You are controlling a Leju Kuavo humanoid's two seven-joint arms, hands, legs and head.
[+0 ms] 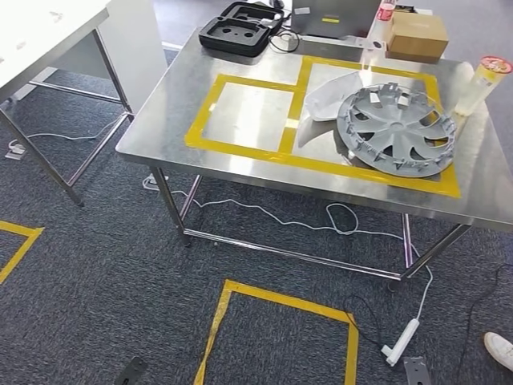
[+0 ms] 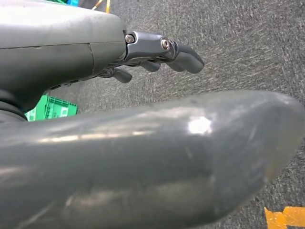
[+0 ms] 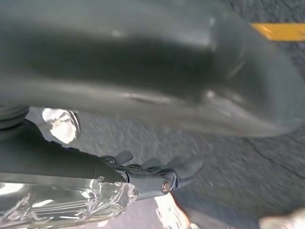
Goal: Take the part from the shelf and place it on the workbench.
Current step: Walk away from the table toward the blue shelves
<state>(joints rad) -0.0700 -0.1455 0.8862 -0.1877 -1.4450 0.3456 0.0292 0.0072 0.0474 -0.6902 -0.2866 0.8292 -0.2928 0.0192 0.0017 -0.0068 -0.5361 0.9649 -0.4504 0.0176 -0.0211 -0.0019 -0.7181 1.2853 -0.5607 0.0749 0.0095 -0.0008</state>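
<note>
A grey wheel cover (image 1: 396, 128) lies flat on the steel workbench (image 1: 181, 120), inside the right-hand yellow-taped box, and partly overlaps a white plastic bag (image 1: 326, 100). The left-hand taped box holds nothing. My left hand (image 2: 107, 52) hangs over the carpet with its fingers (image 2: 179, 55) straight, apart from the thumb (image 2: 162, 152), and nothing between them. My right hand (image 3: 144, 179) also hangs over the floor, its fingers stretched out and only carpet showing between them and the thumb (image 3: 144, 71). Crinkled clear plastic (image 3: 65, 202) lies along the far side of that hand.
At the back of the bench are a black foam case (image 1: 239, 28), a cardboard box (image 1: 418, 34) and a pale bottle (image 1: 481, 80). A white table (image 1: 42, 32) stands at left. A cable and power strip (image 1: 402, 341), yellow floor tape (image 1: 284, 309), a person's shoe (image 1: 499, 346) and a green crate (image 2: 52, 107) are on the floor.
</note>
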